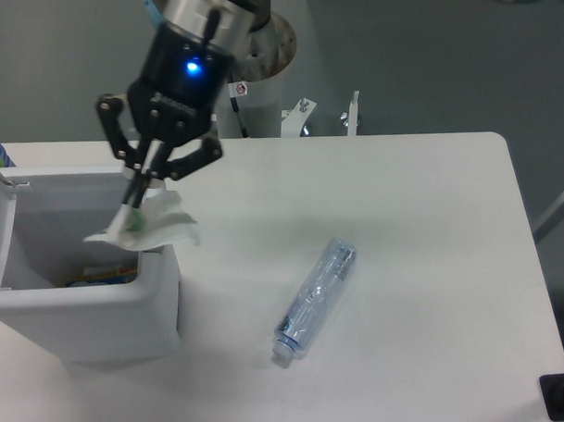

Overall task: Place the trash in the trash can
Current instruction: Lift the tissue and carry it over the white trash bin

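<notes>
Currently the crumpled wrapper (150, 224) is being held pinched between the nearly closed fingers (137, 193), hanging over the right rim of the trash can (159, 281). If released here, it is likely being dropped onto the rim or desk (420, 225). The bottle (315, 299) is lying to the right.

A single fixed camera looks steeply down from above the near edge of the white counter (429, 235), close enough that the counter fills most of the view.
</notes>
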`<state>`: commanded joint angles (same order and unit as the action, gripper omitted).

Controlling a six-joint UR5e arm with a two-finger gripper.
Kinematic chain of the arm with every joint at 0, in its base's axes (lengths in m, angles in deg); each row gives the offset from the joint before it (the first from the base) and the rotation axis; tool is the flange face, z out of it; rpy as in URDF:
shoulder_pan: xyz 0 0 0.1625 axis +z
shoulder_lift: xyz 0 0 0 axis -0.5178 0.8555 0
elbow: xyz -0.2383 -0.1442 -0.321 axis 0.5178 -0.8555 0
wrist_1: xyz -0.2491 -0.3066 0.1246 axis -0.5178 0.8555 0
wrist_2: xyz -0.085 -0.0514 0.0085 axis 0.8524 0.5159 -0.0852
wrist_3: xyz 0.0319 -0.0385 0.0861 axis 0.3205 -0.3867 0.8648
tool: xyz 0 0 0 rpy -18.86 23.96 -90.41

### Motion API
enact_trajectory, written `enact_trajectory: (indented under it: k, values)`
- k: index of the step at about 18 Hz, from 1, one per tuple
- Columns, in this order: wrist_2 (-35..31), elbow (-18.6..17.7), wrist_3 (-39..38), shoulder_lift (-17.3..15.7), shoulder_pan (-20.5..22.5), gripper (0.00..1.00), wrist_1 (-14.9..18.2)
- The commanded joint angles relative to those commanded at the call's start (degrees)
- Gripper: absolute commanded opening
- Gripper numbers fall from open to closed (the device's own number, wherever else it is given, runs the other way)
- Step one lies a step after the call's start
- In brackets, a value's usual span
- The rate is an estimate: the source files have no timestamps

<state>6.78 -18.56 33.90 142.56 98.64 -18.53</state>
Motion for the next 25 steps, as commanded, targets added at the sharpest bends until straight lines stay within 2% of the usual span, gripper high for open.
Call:
enact_trajectory:
  k: [5,13,20,25]
  values:
    - [-0.09,-2.1,0.44,0.09,-3.34,0.15,-0.09]
    - [-0.35,-4.92,0.53,0.09,-5.45,0.15,0.0]
    - [-0.7,-3.08,0.62,-0.18,-6.16,0.15,-0.35]
    - [-1.14,-3.25,0.53,2.1,-6.25,0.15,-0.27]
